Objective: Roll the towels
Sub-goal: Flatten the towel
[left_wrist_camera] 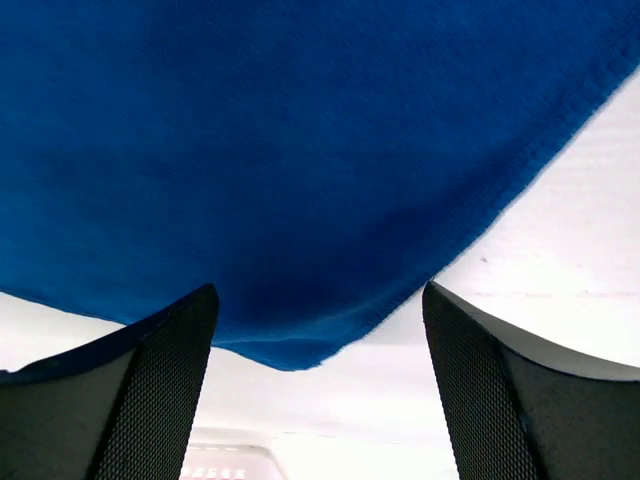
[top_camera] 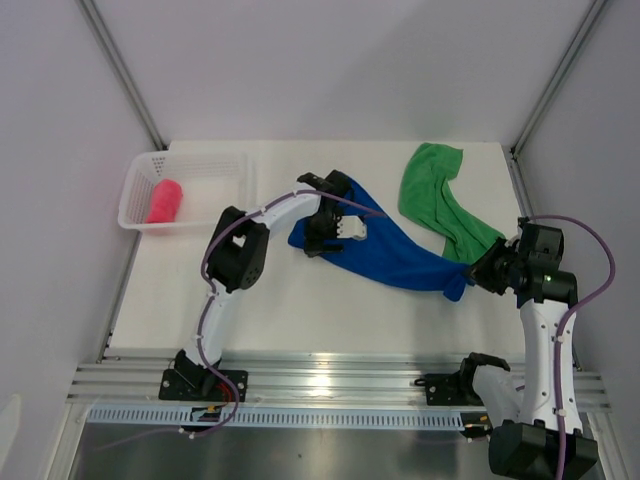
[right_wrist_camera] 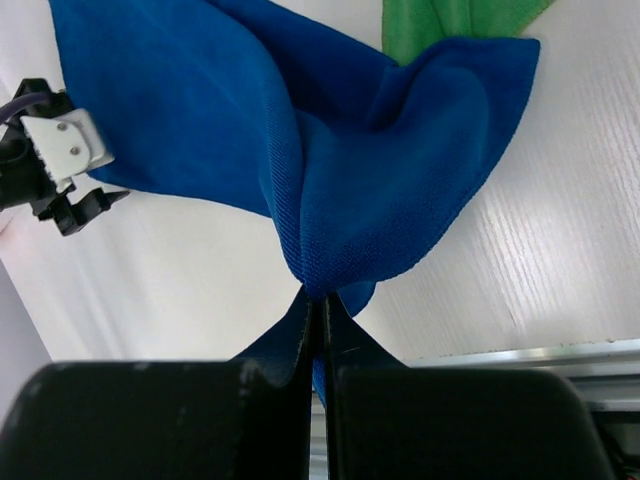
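Observation:
A royal blue towel (top_camera: 400, 262) lies stretched across the middle of the white table (top_camera: 300, 320). My right gripper (right_wrist_camera: 318, 300) is shut on its right corner, the cloth (right_wrist_camera: 250, 100) bunching into folds just past the fingertips. My left gripper (left_wrist_camera: 320, 330) stands open at the towel's left end (left_wrist_camera: 300, 150), and a corner of the cloth reaches into the gap between the fingers (left_wrist_camera: 150, 390) without being pinched. In the top view the left gripper (top_camera: 318, 240) and right gripper (top_camera: 476, 268) sit at opposite ends. A green towel (top_camera: 435, 190) lies crumpled at the back right, its lower end beside the blue one. A pink-red towel (top_camera: 165, 200) sits rolled in the basket.
A white mesh basket (top_camera: 135, 190) stands at the back left of the table. Aluminium rails (top_camera: 330, 375) run along the near edge between the arm bases. Grey walls and slanted frame posts (top_camera: 125, 70) close in the left, right and back sides.

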Action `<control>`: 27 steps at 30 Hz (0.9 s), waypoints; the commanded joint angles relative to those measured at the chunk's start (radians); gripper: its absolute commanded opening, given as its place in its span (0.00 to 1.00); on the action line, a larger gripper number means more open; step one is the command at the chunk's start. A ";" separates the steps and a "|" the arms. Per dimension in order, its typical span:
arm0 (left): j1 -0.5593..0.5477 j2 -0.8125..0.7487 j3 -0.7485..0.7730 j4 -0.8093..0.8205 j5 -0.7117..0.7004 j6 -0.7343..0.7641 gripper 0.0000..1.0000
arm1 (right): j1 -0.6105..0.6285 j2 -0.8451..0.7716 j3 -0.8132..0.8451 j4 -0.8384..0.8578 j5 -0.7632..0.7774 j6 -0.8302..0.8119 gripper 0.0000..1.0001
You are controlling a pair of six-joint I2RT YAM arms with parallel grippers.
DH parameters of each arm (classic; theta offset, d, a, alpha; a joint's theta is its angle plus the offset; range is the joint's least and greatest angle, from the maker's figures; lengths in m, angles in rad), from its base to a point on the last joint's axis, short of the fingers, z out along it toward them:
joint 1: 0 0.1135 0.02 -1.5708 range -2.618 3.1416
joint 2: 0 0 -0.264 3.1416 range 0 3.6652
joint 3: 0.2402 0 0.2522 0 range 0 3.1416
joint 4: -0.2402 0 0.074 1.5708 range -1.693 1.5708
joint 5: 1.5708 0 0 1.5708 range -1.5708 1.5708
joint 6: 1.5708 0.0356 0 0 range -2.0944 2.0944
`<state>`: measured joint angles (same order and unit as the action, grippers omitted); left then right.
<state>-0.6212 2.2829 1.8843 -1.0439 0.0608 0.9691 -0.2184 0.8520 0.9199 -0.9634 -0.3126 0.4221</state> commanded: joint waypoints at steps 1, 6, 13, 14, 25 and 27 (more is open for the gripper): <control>-0.026 0.035 0.101 -0.056 -0.056 -0.004 0.85 | -0.006 -0.018 0.005 0.038 -0.042 -0.009 0.00; -0.032 0.064 0.145 -0.099 -0.087 -0.015 0.41 | -0.007 -0.022 0.014 0.035 -0.039 -0.016 0.00; -0.032 0.000 0.058 -0.044 -0.070 -0.024 0.01 | -0.015 -0.033 0.014 0.032 -0.039 -0.020 0.00; -0.029 -0.009 0.055 -0.042 -0.069 -0.032 0.01 | -0.016 -0.031 0.016 0.032 -0.042 -0.020 0.00; 0.201 -0.445 -0.160 -0.041 0.076 -0.199 0.01 | -0.010 -0.019 -0.123 0.069 -0.117 0.036 0.00; 0.239 -0.569 -0.361 -0.030 0.100 -0.176 0.01 | 0.030 -0.027 -0.179 0.104 -0.115 0.072 0.00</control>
<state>-0.4347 1.9034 1.6936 -1.0367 0.1043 0.8089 -0.2188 0.8337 0.8093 -0.9009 -0.3935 0.4397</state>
